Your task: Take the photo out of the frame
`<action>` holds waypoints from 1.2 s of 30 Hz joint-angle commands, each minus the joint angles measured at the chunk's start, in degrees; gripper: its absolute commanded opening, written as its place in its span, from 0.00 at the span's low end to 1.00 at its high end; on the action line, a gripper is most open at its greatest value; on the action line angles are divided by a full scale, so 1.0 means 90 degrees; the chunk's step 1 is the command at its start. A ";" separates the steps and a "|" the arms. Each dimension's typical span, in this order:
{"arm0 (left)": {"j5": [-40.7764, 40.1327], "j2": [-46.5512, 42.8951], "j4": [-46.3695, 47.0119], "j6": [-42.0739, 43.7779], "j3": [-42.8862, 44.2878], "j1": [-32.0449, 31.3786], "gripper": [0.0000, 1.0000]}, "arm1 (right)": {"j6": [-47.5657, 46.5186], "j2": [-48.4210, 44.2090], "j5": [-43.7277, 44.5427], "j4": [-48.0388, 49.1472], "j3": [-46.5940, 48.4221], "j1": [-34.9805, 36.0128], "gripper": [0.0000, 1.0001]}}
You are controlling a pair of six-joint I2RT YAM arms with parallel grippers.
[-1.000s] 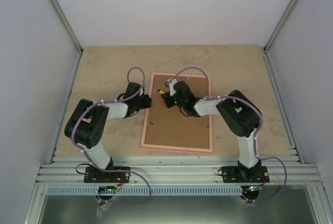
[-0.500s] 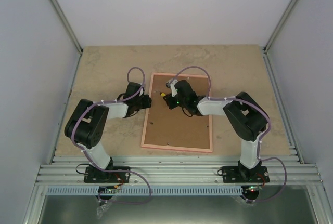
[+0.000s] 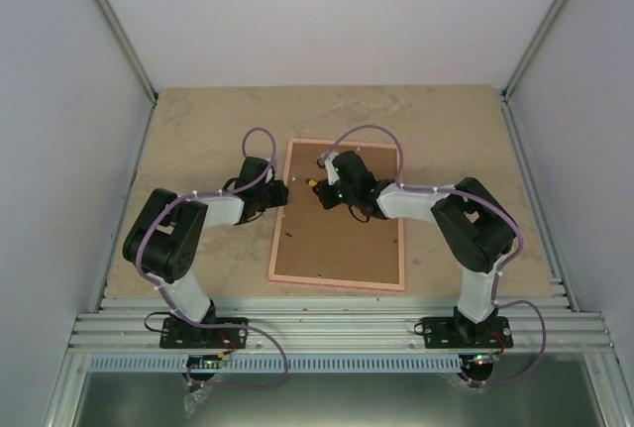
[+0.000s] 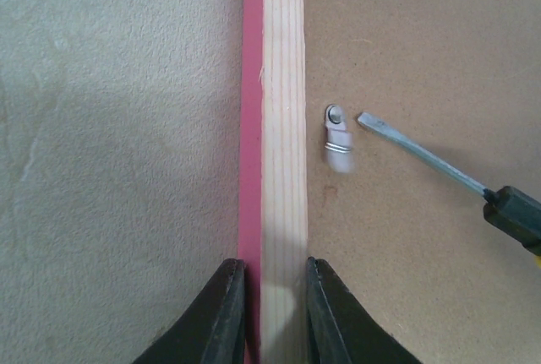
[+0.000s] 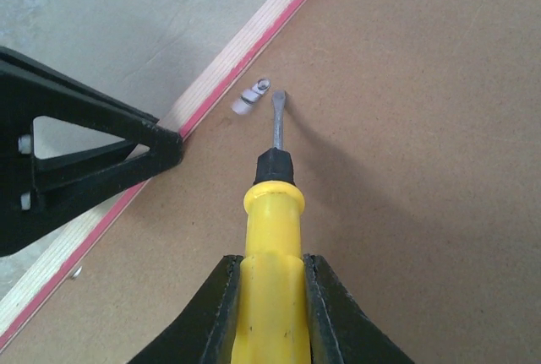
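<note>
The frame point(image 3: 337, 281) lies face down on the table, pink edge around a brown backing board point(image 3: 342, 239). The photo is hidden under that board. My left gripper point(image 3: 280, 192) is shut on the frame's left rail point(image 4: 283, 127), one finger on each side point(image 4: 275, 267). My right gripper point(image 3: 319, 187) is shut on a yellow-handled screwdriver point(image 5: 272, 212), held low over the board point(image 5: 272, 263). The screwdriver's flat tip point(image 4: 365, 120) sits just beside a small metal tab point(image 4: 337, 138) next to the rail; the tab point(image 5: 252, 96) looks blurred.
More small metal tabs sit along the board's edges point(image 3: 289, 236) point(image 3: 322, 272) point(image 3: 399, 242). White walls point(image 3: 59, 100) close in the beige table point(image 3: 198, 130) on three sides. An aluminium rail point(image 3: 337, 328) runs along the near edge by the arm bases.
The right arm's elbow has swung out to the right while its gripper and the screwdriver stayed near the frame's left rail. The left arm has not moved.
</note>
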 commanded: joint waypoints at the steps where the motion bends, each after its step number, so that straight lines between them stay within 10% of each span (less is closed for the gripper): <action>1: 0.0242 0.0241 -0.0799 -0.0055 -0.0165 -0.0101 0.18 | -0.0054 -0.0223 -0.0130 -0.0540 0.0027 0.0040 0.00; 36: 0.0266 0.0091 -0.0745 -0.0141 -0.0240 -0.0099 0.18 | -0.0208 0.0344 -0.0090 -0.0683 0.0982 0.0040 0.01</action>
